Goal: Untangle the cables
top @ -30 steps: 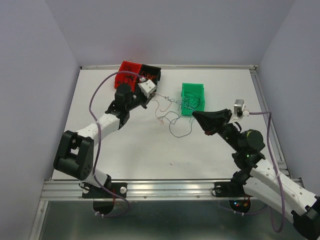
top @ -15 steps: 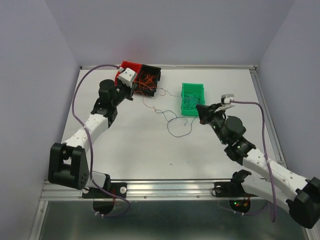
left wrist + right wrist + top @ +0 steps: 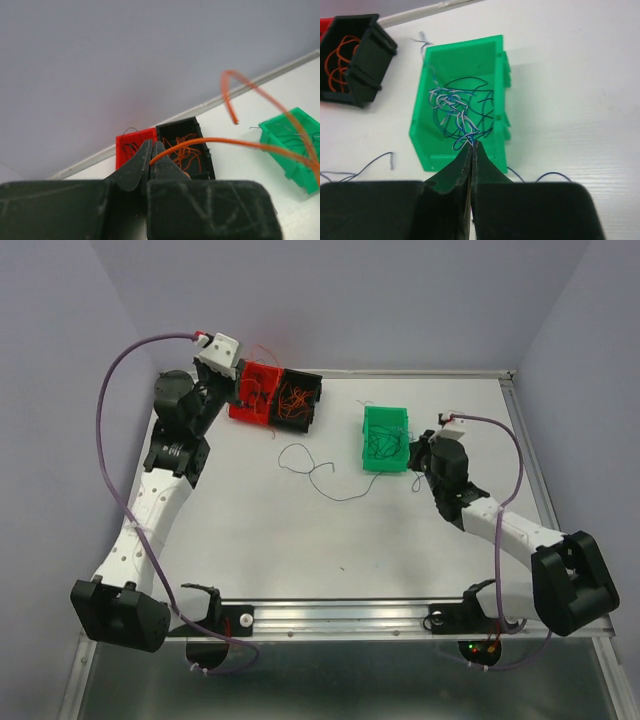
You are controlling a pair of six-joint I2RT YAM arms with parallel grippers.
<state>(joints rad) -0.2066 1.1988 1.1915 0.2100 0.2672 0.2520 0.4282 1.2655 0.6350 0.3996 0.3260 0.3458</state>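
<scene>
Left gripper (image 3: 153,150) is pinched fully shut on one orange wire (image 3: 215,142), held up in the air over the far left corner. In the wrist cam that wire runs lengthwise from the tips out to the right, sagging a bit toward the green bin (image 3: 300,177). An orange arc (image 3: 250,85) curls above it with a cut end pointing down; can't tell if it's the same strand. Below sit the red bin (image 3: 135,133), with a few dark wires in it, and the black bin (image 3: 207,160) right against it, full of orange loops.

Right gripper (image 3: 471,147) is shut too, with a blue-white wire (image 3: 461,137) nipped at the green bin's near wall. It leads away from the tips into the tangle (image 3: 452,102) of dark, blue and white wires inside, too knotted to count.

Count: three bins, two grippers. On the table (image 3: 300,540) one long dark strand (image 3: 345,500) lies roughly left to right between the black and green bins, looped at its left end.
</scene>
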